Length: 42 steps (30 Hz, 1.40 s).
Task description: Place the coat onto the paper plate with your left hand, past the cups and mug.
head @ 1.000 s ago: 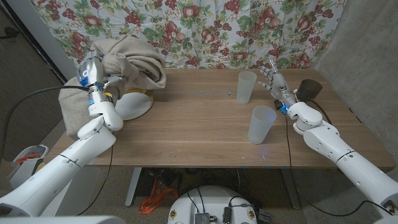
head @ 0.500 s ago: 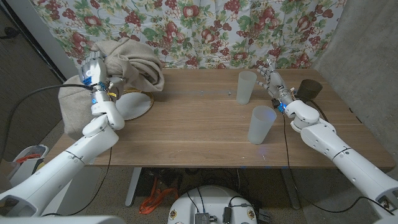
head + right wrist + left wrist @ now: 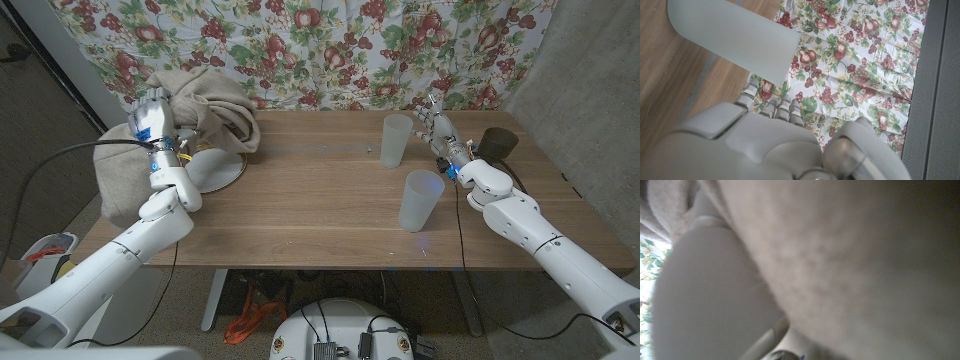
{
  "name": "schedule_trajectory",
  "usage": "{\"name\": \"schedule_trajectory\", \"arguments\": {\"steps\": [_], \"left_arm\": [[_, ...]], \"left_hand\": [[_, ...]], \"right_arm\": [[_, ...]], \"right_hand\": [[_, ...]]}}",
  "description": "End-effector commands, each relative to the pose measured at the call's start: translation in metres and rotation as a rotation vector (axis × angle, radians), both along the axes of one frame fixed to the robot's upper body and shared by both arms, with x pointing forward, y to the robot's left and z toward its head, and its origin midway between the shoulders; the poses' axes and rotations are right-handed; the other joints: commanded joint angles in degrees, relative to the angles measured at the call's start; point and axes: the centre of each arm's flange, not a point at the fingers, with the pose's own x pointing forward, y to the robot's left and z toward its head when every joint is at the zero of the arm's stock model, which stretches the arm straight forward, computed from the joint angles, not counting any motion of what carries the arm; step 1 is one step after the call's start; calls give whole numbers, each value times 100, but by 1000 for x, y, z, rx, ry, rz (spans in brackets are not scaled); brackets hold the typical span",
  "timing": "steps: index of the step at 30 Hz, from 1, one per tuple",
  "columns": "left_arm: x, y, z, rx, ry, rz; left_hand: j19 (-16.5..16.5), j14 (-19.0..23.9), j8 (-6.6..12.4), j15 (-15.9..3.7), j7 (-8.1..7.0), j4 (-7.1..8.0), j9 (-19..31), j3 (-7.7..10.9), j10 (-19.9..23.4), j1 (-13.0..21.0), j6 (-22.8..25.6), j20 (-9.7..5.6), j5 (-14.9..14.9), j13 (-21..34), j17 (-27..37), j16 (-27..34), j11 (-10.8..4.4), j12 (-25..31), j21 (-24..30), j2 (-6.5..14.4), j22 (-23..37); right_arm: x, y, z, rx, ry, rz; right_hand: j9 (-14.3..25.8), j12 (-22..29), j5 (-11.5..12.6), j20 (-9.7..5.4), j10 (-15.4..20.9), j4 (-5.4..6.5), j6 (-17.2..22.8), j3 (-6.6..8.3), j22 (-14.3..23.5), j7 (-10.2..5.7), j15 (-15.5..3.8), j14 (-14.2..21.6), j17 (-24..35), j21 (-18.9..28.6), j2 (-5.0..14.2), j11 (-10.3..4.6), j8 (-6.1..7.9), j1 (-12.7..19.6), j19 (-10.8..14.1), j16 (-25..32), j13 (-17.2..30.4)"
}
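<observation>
Fingers of left hand grasping bunched fuzzy beige coat over round paper plate, right hand released.

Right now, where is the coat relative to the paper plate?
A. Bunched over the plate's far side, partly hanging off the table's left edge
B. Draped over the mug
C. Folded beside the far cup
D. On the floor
A: the coat is bunched over the far part of the paper plate and spills past the table's left edge, with the left hand in it.

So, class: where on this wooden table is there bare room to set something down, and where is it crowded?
Free: the wide wood stretch between the white paper plate and the two frosted plastic cups, plus the front edge. Crowded: the beige coat over the plate, and the right side around the cups and dark mug.
</observation>
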Motion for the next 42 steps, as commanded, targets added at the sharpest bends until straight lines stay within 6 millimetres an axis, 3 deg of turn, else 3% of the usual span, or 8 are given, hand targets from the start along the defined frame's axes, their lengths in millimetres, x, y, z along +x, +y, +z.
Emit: {"name": "schedule_trajectory", "arguments": {"steps": [1, 13, 18, 29, 42], "left_arm": [[6, 7, -7, 32, 5, 12], [23, -9, -16, 134, 3, 103], [28, -7, -19, 129, 32, 119], [39, 1, -31, 98, 91, 151], [49, -5, -32, 98, 97, 178]], "left_hand": [[-32, 237, 3259, -491, -157, -223, 15, 1672, 170, 1886, 151, -312, -33, 17, 44, -24, -168, 51, 66, 1937, -29], [-216, 113, 3234, -481, -157, -223, -176, 1673, 115, 1886, 159, -247, -122, 18, 94, -42, -232, 52, 167, 1978, -59], [-332, 34, 3261, -466, -221, -230, -253, 1671, 106, 1894, 214, -189, -177, 20, 98, -45, -257, 50, 214, 1988, -64], [-464, -43, 3276, -455, -180, -241, -341, 1688, 94, 1925, 217, -135, -233, 20, 97, -40, -249, 50, 240, 1996, -77], [-534, -103, 3358, -438, -169, -244, -441, 1741, 115, 1979, 240, -138, -308, 21, 105, 11, -238, 54, 292, 1989, -90]], "right_arm": [[4, 4, 6, -12, 0, 3], [7, 10, 7, -22, 6, 18], [9, 10, 5, -18, 16, 18], [12, 5, 2, -10, 18, 18], [13, 5, 6, -17, 14, 31]], "right_hand": [[19, 43, -7, -9, 36, 8, -14, -24, 12, 16, -177, 27, 4, 47, 22, 14, -5, 0, 64, 27, 24], [20, 43, -6, 5, 38, 5, 4, -28, 12, 11, -177, 33, 3, 37, 25, 8, 6, 2, 55, 26, 24], [20, 43, -5, 5, 39, 4, 5, -30, 13, 11, -176, 33, 2, 35, 27, 17, 8, 3, 55, 25, 24], [20, 45, -4, 11, 46, 2, 32, -35, 13, -29, -175, 33, 2, 29, 32, 16, 22, 3, 54, 22, 24], [20, 46, -2, 10, 54, -4, 69, -36, 13, -46, -181, 36, 0, 23, 43, 7, 36, 12, 52, 19, 24]]}}
